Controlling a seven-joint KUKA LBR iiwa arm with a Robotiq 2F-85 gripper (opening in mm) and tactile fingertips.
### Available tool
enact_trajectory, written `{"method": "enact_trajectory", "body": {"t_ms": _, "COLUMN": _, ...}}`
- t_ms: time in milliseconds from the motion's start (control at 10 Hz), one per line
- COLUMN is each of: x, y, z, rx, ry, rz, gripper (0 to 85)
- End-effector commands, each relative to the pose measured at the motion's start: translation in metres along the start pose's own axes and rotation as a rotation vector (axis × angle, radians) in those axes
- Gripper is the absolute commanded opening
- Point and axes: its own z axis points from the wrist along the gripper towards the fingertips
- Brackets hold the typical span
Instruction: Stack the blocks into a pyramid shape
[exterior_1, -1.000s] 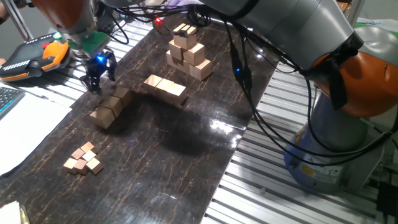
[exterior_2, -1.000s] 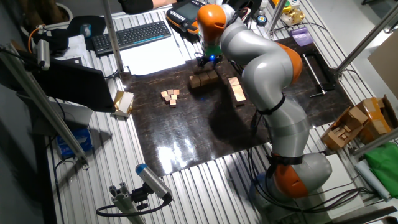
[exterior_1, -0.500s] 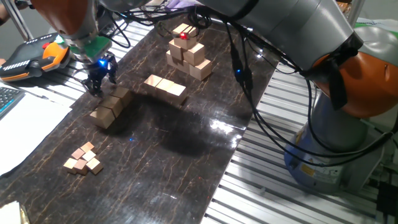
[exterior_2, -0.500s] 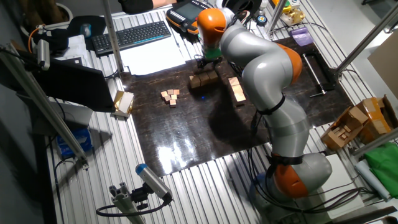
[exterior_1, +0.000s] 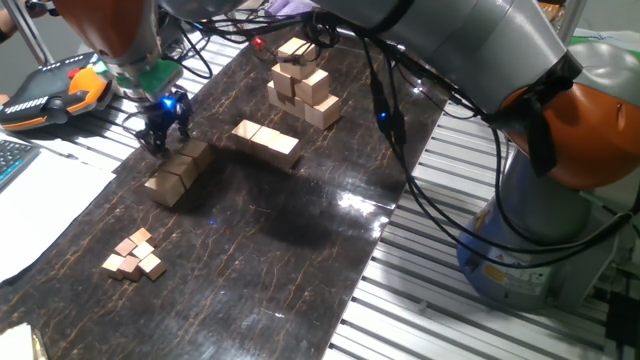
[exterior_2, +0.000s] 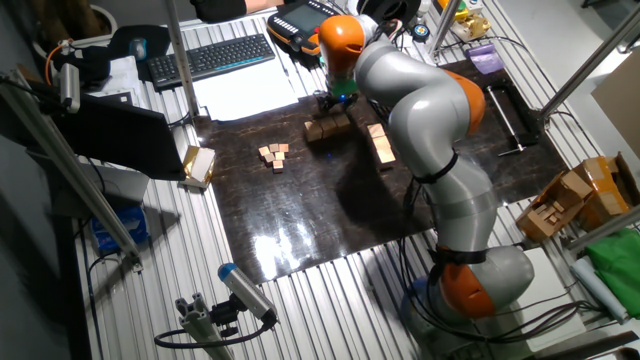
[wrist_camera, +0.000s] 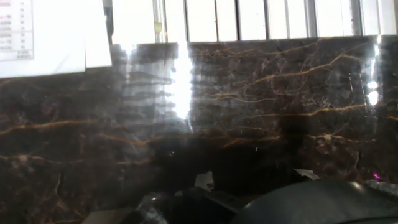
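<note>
Gripper (exterior_1: 160, 132): empty, finger spread unclear. Blocks (exterior_1: 178, 171): a low cluster just beyond the fingertips, apart from them, pyramid apparently unfinished. Step judged: positioning for a pick. Next move called for descent squarely over one cube.

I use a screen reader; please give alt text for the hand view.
A dark, gold-veined marble-patterned table mat fills the frame, glaring with reflected light. White paper lies at upper left; no blocks are visible.
</note>
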Motion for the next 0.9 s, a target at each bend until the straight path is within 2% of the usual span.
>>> {"method": "enact_trajectory", "body": {"t_ms": 0, "x": 0.002, "y": -0.002, "z": 0.000, "rx": -0.003, "ry": 0.008, "rz": -0.002, "gripper": 64.0}}
{"method": "enact_trajectory", "body": {"t_ms": 400, "x": 0.017, "y": 0.003, "z": -0.003, "rx": 0.007, "ry": 0.022, "rz": 0.012, "gripper": 63.3}}
{"method": "enact_trajectory", "body": {"t_ms": 800, "x": 0.024, "y": -0.005, "z": -0.007, "rx": 0.007, "ry": 0.033, "rz": 0.006, "gripper": 63.0}}
